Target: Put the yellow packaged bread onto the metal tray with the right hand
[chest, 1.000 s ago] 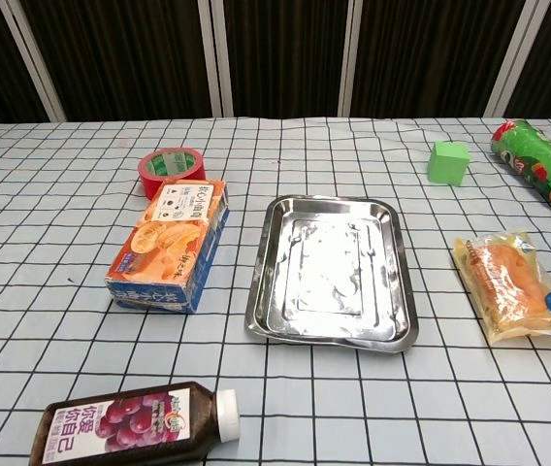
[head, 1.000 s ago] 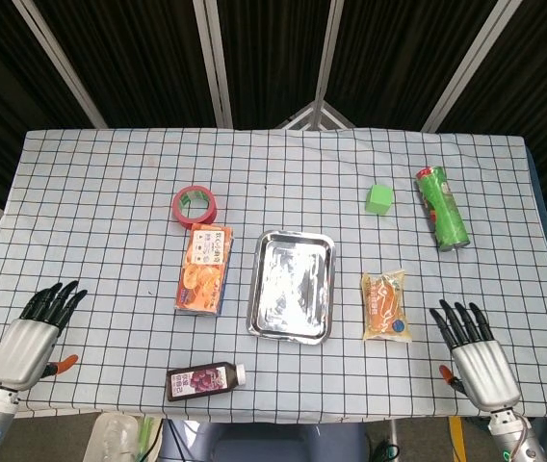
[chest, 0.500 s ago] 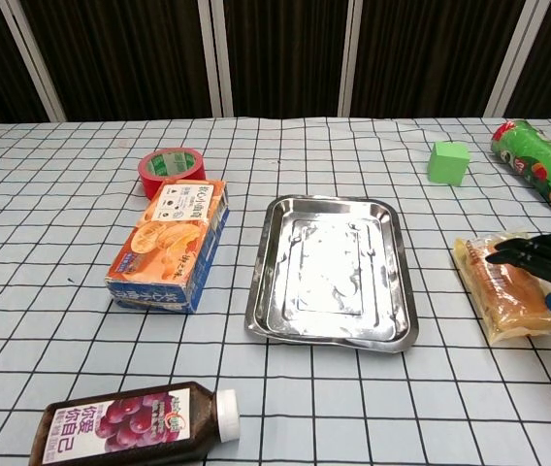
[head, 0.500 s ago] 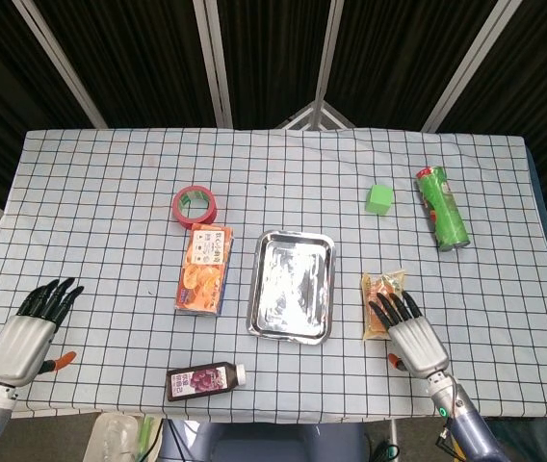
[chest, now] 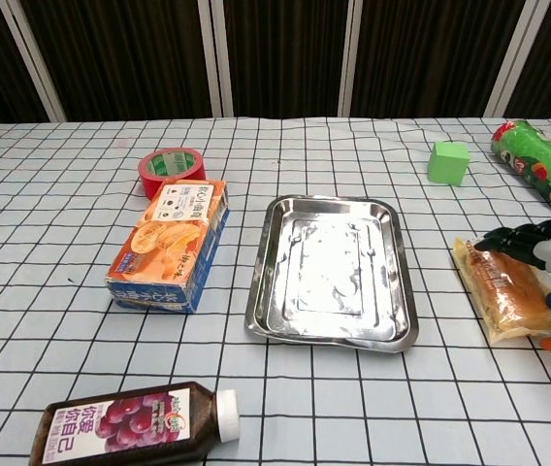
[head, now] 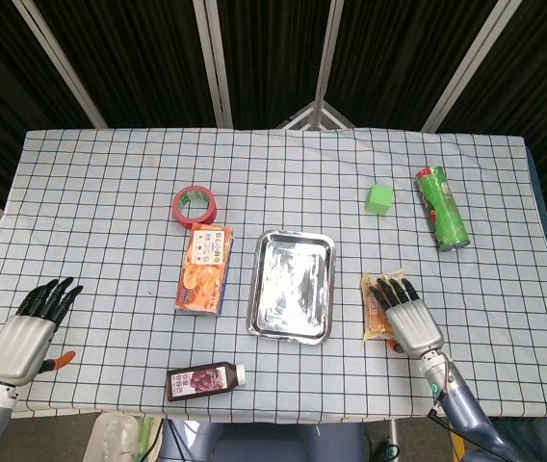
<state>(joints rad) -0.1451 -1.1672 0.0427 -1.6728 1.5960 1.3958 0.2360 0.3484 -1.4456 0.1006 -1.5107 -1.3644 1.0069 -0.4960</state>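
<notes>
The yellow packaged bread (head: 377,308) (chest: 504,287) lies flat on the checked cloth, just right of the metal tray (head: 293,285) (chest: 330,272). My right hand (head: 408,316) (chest: 545,254) hovers over the pack's near and right part with its fingers spread and pointing away from me, holding nothing. Whether it touches the wrapper I cannot tell. My left hand (head: 29,327) rests spread at the front left of the table, far from the bread. The tray holds nothing.
An orange box (head: 204,269) lies left of the tray, a red tape roll (head: 195,204) behind it. A dark juice bottle (head: 204,379) lies near the front edge. A green cube (head: 379,198) and a green can (head: 443,208) sit at the back right.
My right hand moved from the front right edge leftward and forward, ending over the bread pack. The left hand, bread and tray stayed put.
</notes>
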